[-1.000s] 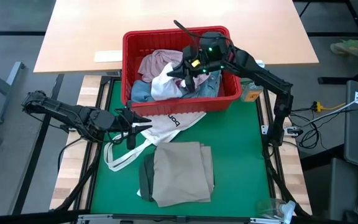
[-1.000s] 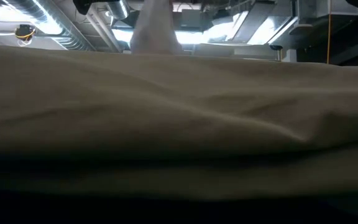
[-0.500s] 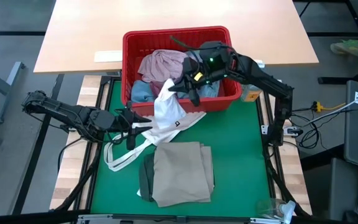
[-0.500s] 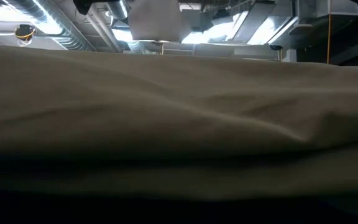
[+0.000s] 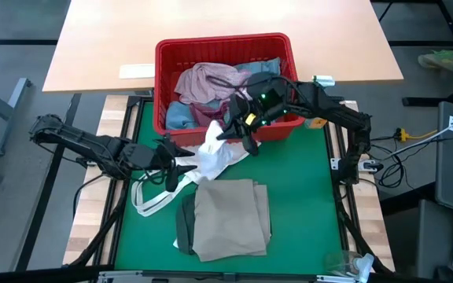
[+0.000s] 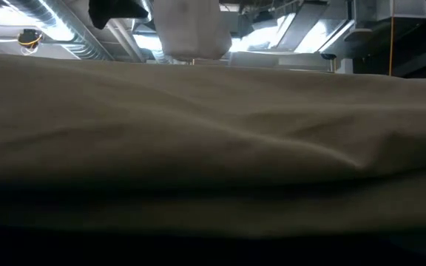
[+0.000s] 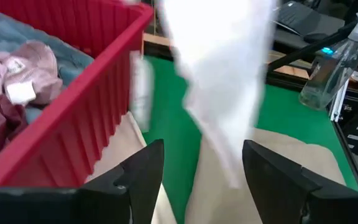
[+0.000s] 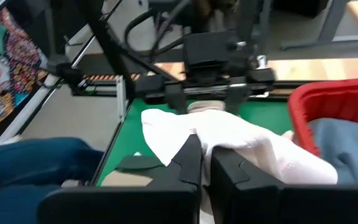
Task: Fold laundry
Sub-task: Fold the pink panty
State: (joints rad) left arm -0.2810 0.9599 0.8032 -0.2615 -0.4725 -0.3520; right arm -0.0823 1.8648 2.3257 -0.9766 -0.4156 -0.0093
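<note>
A green mat [image 5: 305, 196] covers the worktop, with a pale wooden table [image 5: 211, 35] beyond the red basket [image 5: 162, 86]. No writing is readable. Folded beige trousers [image 5: 230, 216] lie on a dark green top [image 5: 184, 224] before the basket. The right end effector [image 5: 238, 130] is clamped on a white cloth [image 5: 215, 153]; the left end effector [image 5: 181, 165] stands apart beside it.

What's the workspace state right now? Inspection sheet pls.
Surface: green mat.
Job's things: beige trousers folded on the mat over a dark green top; pink top and blue denim in the red basket.
Clutter: white tote bag, spray bottle.
Grippers: right pincer shut on a white cloth; left pincer open beside it.
Cables: at the table's right.
Surroundings: wooden table behind.
</note>
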